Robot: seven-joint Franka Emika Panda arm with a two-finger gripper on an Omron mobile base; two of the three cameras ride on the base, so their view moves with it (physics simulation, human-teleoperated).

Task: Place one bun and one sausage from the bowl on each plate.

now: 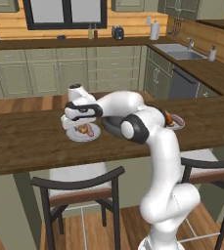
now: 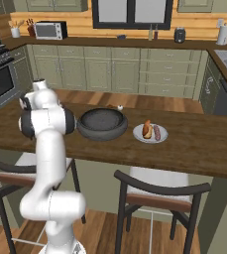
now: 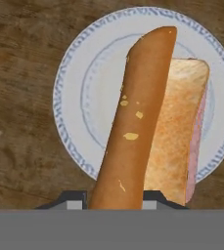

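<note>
the jaws pinch a sausage [image 3: 133,122] above the left plate [image 1: 91,135] beside its bun [image 3: 174,136], and released from this height it could roll off onto the table [image 1: 25,139].

Two plates [image 1: 84,133] [image 2: 150,133], one bowl [image 2: 102,123], two sausages [image 3: 135,117] [image 2: 157,132], two buns [image 3: 174,132] [image 2: 146,129], two stools [image 2: 157,191] [image 2: 16,171].
</note>
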